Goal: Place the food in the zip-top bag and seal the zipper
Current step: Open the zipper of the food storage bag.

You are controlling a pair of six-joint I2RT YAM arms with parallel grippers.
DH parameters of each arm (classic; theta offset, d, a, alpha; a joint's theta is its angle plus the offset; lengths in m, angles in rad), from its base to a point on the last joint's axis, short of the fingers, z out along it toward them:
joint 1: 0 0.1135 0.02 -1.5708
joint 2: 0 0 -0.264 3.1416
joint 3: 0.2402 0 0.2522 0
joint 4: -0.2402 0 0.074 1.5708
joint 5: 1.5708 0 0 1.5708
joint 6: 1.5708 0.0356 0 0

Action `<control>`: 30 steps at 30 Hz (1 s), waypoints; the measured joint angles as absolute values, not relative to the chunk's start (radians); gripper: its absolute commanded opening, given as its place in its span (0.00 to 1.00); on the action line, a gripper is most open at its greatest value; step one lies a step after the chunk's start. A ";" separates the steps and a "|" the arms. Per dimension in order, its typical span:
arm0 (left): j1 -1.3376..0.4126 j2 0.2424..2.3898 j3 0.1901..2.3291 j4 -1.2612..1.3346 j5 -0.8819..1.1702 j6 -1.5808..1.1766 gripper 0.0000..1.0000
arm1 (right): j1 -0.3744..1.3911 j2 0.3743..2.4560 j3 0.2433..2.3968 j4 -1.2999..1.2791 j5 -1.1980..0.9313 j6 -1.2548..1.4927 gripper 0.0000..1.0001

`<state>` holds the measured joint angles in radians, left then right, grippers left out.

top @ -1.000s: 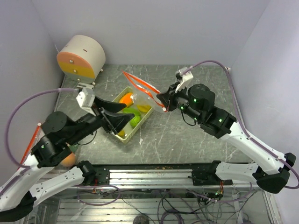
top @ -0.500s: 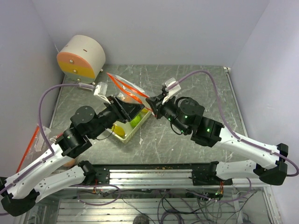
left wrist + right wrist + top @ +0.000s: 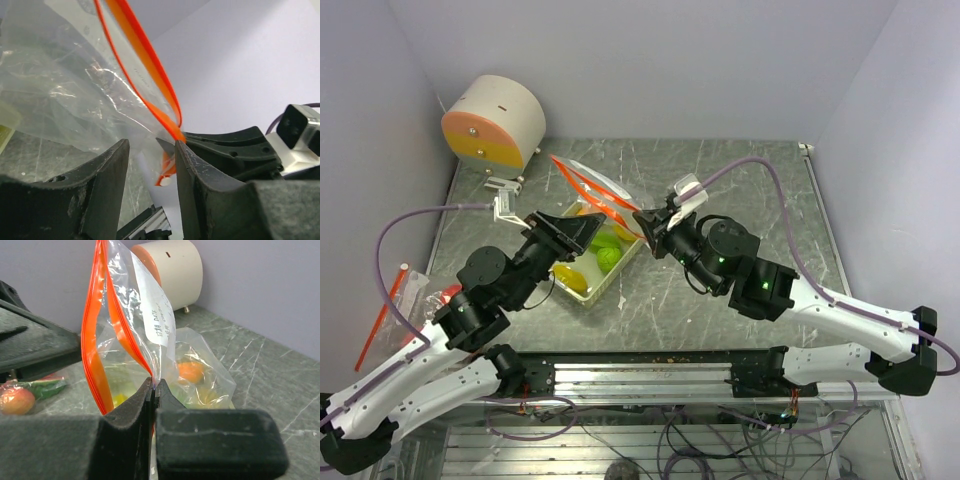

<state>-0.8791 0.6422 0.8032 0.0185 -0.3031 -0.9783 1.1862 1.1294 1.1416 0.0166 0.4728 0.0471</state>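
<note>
The clear zip-top bag (image 3: 603,198) with its orange zipper (image 3: 578,180) hangs upright over the tray (image 3: 616,277), mouth gaping. My right gripper (image 3: 641,219) is shut on the bag's right edge, just under the zipper's end (image 3: 153,382). My left gripper (image 3: 597,232) stands open at the bag's near side, nothing between its fingers (image 3: 150,146); the bag film (image 3: 60,90) lies just beyond them. Green food (image 3: 608,257) and yellow food (image 3: 572,279) lie in the tray. An orange piece (image 3: 191,371) shows through the film; I cannot tell whether it is inside the bag.
A cream and orange drum (image 3: 495,120) stands at the back left. A peach (image 3: 17,400) and a red-green piece (image 3: 46,386) lie on the table at the left. Crumpled clear plastic with an orange strip (image 3: 382,318) hangs off the left edge.
My right gripper carried the bag leftward, over the tray. My left gripper came down to the bag, its jaws narrowed, then the arm drew back a little.
</note>
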 measured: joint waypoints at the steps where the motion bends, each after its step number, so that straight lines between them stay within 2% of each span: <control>1: -0.879 0.644 0.796 0.022 -0.309 -0.980 0.54 | 1.188 1.129 1.142 0.017 0.473 0.047 0.00; 11: -0.879 0.656 0.764 0.109 -0.321 -0.985 0.67 | 1.209 1.144 1.142 0.019 0.484 0.046 0.00; 25: -0.879 0.625 0.701 0.219 -0.284 -0.989 0.66 | 1.214 1.159 1.143 0.017 0.490 0.047 0.00; 30: -0.879 0.636 0.672 0.263 -0.285 -0.990 0.59 | 1.221 1.159 1.144 0.016 0.479 0.047 0.00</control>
